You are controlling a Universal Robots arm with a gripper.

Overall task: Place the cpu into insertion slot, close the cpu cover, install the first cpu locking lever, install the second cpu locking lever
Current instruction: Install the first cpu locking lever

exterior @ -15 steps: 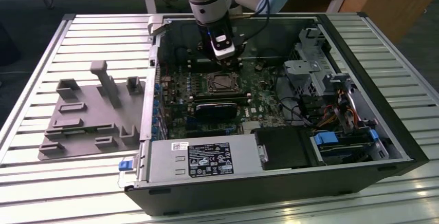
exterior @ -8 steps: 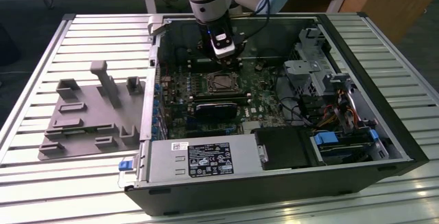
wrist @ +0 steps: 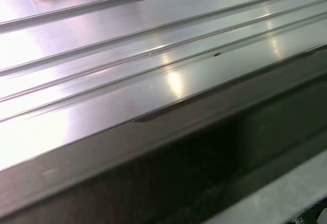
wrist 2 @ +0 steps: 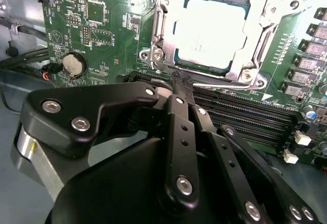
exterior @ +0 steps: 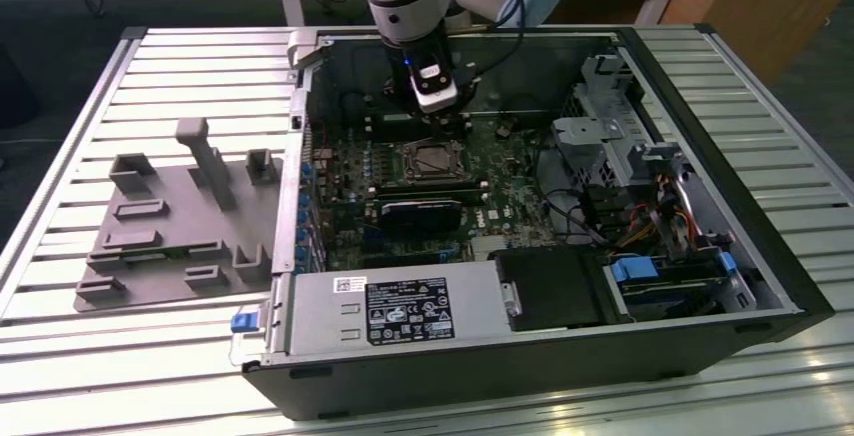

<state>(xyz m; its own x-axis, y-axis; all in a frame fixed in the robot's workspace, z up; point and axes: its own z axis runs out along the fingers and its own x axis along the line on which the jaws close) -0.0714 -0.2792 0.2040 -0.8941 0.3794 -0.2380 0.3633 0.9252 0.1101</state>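
The cpu (wrist 2: pixel 214 27) lies flat in the insertion slot (exterior: pixel 430 161), its silver top bright in the second wrist view. The cpu cover (wrist 2: pixel 162 29), a silvery frame, lies down around the chip. A thin metal locking lever (wrist 2: pixel 230 84) runs along the socket's edge next to the memory slots. My gripper (wrist 2: pixel 181 81) has its black fingers pressed together, and their tip sits at one end of that lever rod. In the exterior view the gripper (exterior: pixel 441 118) hangs inside the open computer case, just beyond the socket's far edge.
Long black memory slots (wrist 2: pixel 245 114) run beside the socket, and a coin battery (wrist 2: pixel 74 64) sits on the green board. A black fan card (exterior: pixel 420 218), a power supply (exterior: pixel 387 306) and a drive cage (exterior: pixel 627 146) crowd the case. A grey fixture plate (exterior: pixel 174 226) lies on the ribbed table (wrist: pixel 127 55).
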